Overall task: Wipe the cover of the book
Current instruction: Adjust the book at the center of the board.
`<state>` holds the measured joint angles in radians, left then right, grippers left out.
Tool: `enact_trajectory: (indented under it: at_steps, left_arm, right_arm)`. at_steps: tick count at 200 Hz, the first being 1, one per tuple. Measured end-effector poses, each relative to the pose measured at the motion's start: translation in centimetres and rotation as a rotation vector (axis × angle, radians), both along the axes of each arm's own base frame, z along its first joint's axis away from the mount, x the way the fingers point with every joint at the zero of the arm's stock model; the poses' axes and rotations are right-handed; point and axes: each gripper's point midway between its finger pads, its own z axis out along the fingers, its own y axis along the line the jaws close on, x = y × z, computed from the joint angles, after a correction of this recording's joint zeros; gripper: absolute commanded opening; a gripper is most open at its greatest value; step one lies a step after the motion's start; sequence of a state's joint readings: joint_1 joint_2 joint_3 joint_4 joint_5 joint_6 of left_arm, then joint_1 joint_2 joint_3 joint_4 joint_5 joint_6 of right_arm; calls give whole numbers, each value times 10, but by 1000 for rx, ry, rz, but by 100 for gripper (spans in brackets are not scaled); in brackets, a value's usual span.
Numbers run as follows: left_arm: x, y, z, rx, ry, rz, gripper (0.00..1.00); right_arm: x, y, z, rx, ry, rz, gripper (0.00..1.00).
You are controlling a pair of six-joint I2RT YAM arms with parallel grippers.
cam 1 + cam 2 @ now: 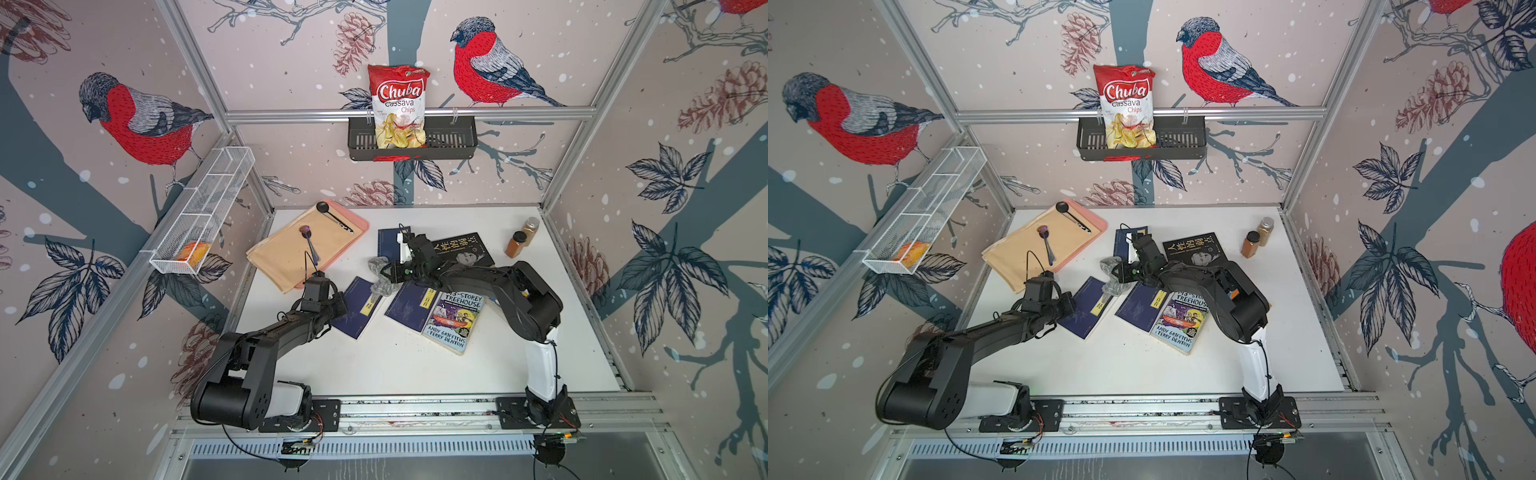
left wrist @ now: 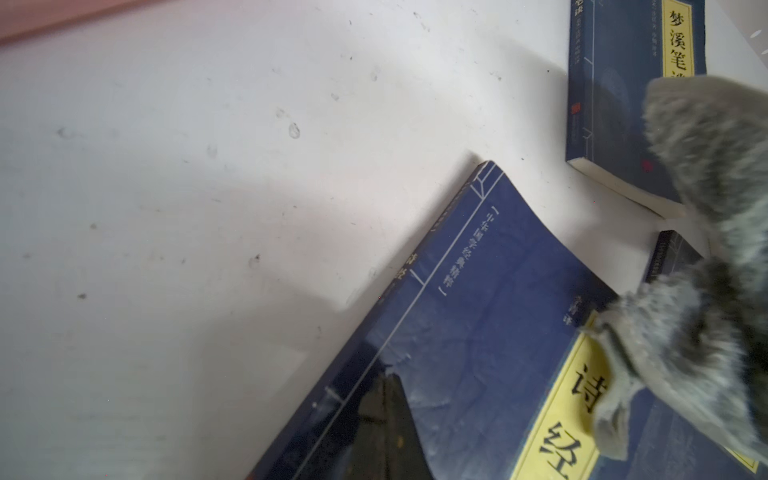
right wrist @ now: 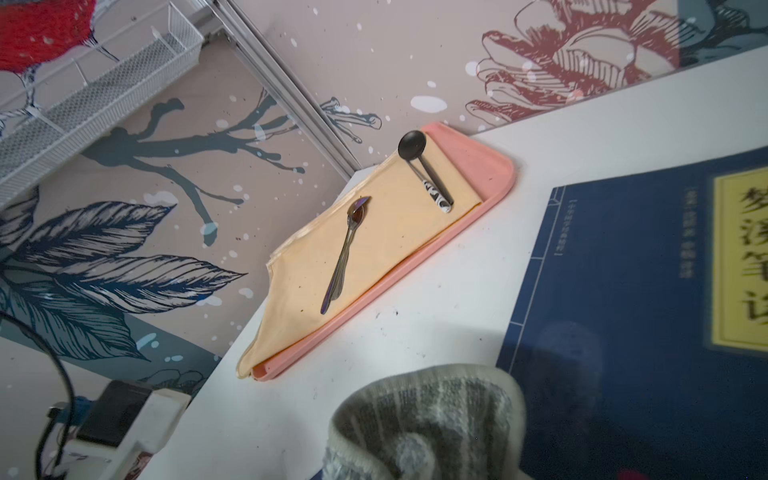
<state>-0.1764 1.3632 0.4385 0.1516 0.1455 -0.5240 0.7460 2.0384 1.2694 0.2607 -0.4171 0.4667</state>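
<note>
My left gripper (image 2: 388,390) has its jaws pressed together. Its tip is down on the dark blue cover of the book (image 1: 354,319), close to a thin white line on the cover. The book lies flat on the white table (image 1: 395,365), near the middle and turned at a slant.

My right gripper (image 1: 386,272) is pinching a fuzzy grey cloth (image 1: 381,287). The cloth hangs down from my jaws, and in the left wrist view its low end touches the yellow strip (image 2: 561,432) on the book.

A second blue book (image 1: 407,307) lies just beside the book, under my right arm. The Treehouse book (image 1: 453,324) touches that one. A third blue book (image 1: 388,243) lies farther back, with a black book (image 1: 461,249) near it.

At the back on my left is a pink tray (image 1: 362,224). A yellow napkin (image 1: 286,253) lies on it, and two spoons (image 1: 309,245) lie on the napkin. Two spice jars (image 1: 515,244) stand at the back on my right, well apart from the book
</note>
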Motion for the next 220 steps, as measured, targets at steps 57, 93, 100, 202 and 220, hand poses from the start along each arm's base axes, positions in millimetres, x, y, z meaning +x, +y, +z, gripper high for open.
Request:
enact_trajectory:
  at_steps: [57, 93, 100, 202, 220]
  left_arm:
    - [12, -11, 19, 50, -11, -39, 0]
    - [26, -14, 42, 44, -65, -44, 0]
    - [28, -15, 45, 42, -74, -44, 0]
    - [17, -64, 38, 30, -59, -232, 0]
    - [21, -81, 34, 33, -53, -284, 0]
  right_arm:
    - [-49, -13, -29, -93, 60, 57, 0]
    - [-62, 11, -62, -134, 104, 109, 0]
    - [-58, 20, -62, -126, 95, 115, 0]
    - [-27, -29, 15, -66, -15, -30, 0]
    - [-25, -66, 23, -63, -27, -94, 0]
